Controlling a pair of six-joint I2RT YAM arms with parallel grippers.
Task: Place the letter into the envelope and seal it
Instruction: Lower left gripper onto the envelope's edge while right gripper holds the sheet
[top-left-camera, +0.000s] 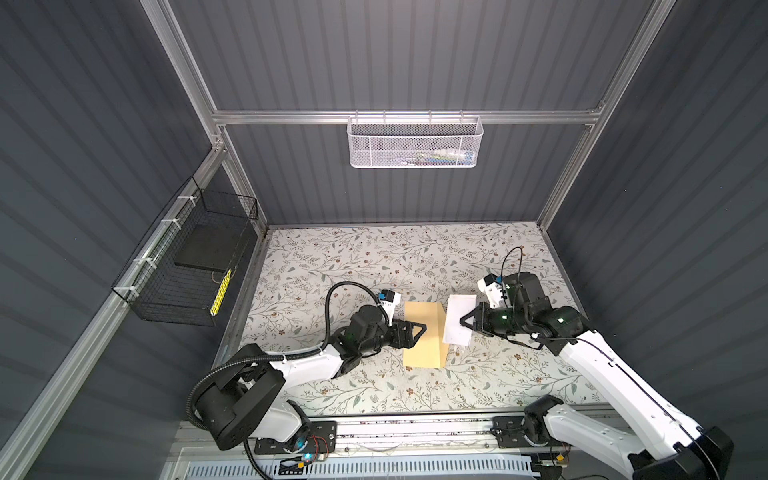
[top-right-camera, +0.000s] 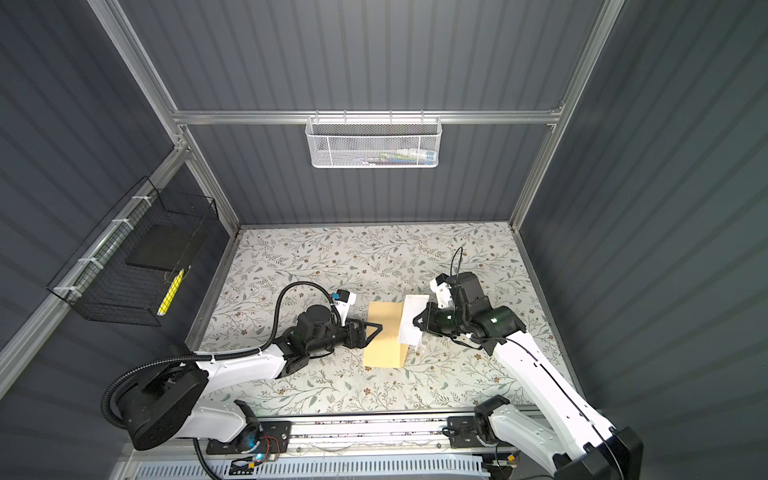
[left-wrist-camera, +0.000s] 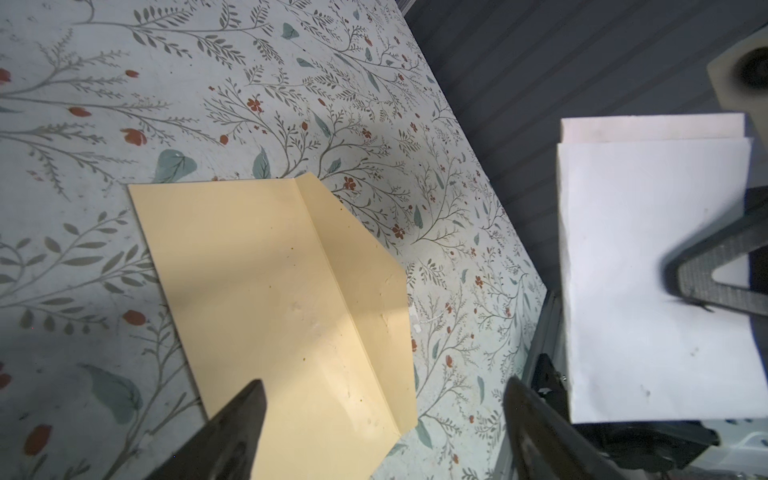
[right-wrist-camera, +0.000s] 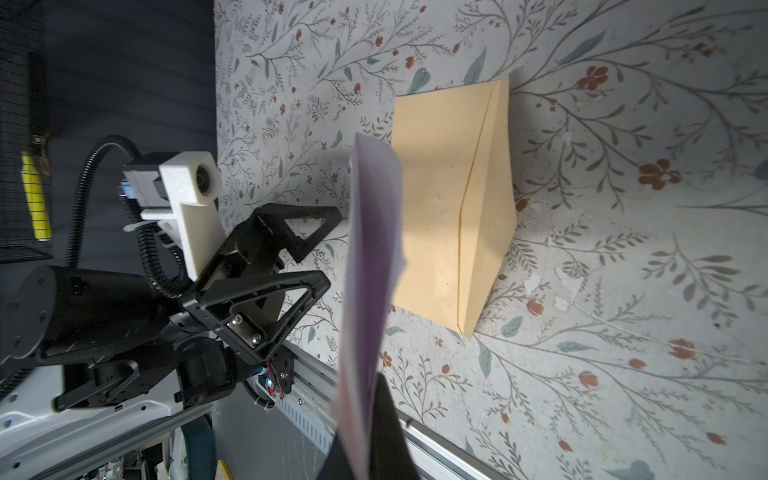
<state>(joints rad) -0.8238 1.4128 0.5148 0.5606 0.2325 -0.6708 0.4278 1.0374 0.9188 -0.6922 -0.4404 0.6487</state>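
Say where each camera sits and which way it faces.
Top views: overhead, looking down at the floral table; left arm and right arm show.
Left wrist: on the left arm, looking past the open left gripper at the tan paper envelope.
Right wrist: on the right arm, looking along the right gripper, shut on the white folded letter.
Shared: both wrist views show envelope and letter.

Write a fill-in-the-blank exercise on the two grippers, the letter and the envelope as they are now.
1. The right gripper is shut on the ____.
2. The left gripper, beside the envelope, has its jaws ____.
3. The envelope lies on the ____ with its flap open.

Missing words: letter; open; table.
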